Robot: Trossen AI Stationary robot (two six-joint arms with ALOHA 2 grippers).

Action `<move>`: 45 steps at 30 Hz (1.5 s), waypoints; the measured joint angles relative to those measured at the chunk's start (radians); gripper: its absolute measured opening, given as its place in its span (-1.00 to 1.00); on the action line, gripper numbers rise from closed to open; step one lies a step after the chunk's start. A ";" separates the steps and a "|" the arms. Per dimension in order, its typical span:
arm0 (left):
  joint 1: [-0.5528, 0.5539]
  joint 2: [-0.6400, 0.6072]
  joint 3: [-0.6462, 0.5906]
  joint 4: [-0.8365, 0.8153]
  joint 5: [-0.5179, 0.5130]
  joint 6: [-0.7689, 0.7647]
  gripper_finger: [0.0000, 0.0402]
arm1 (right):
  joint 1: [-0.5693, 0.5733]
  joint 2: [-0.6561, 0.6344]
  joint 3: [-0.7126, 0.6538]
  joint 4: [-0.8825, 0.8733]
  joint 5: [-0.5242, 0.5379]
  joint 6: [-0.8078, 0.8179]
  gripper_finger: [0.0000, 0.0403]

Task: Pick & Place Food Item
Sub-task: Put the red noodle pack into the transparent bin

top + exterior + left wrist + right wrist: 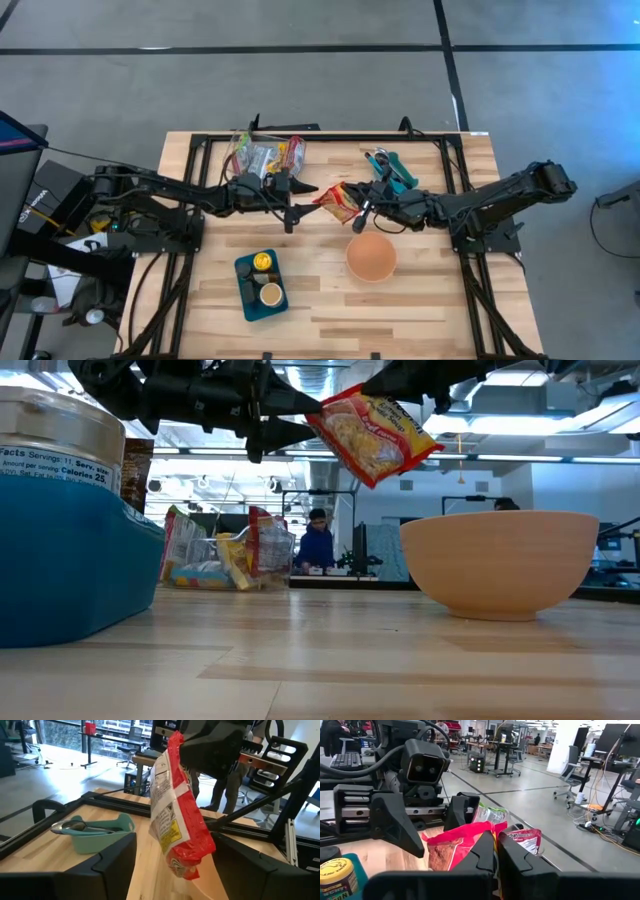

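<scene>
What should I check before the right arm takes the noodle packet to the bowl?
1. Right gripper shut on the noodle packet: ok.
2. Left gripper open and off the packet: open, ok; whether it is off the packet, cannot tell.
3. Packet lifted off the table: ok, it hangs in the air.
4. Bowl upright and empty: ok.
5. Path from packet to bowl free: ok, the blue tray sits off to the side.

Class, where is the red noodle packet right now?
The noodle packet hangs above mid-table in the shut right gripper, just behind the bowl, with the open left gripper facing it.
</scene>
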 joint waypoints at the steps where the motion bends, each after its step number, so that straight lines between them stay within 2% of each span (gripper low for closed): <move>1: 0.000 0.000 0.000 -0.001 0.000 0.000 0.21 | 0.000 0.000 0.000 0.000 -0.003 0.000 -1.00; 15: 0.000 0.000 0.000 -0.018 0.000 -0.002 0.13 | 0.000 0.000 0.000 0.001 -0.025 0.023 -1.00; 21: 0.000 0.000 0.000 -0.017 0.000 -0.001 0.02 | 0.000 0.000 0.000 0.017 -0.025 0.047 -1.00; 29: 0.000 0.000 0.000 -0.017 -0.010 0.000 -0.25 | -0.001 0.000 0.000 0.008 -0.025 0.061 -1.00; 45: 0.000 0.000 0.000 -0.017 -0.016 0.000 -0.93 | 0.000 0.000 0.000 0.001 -0.025 0.076 -0.94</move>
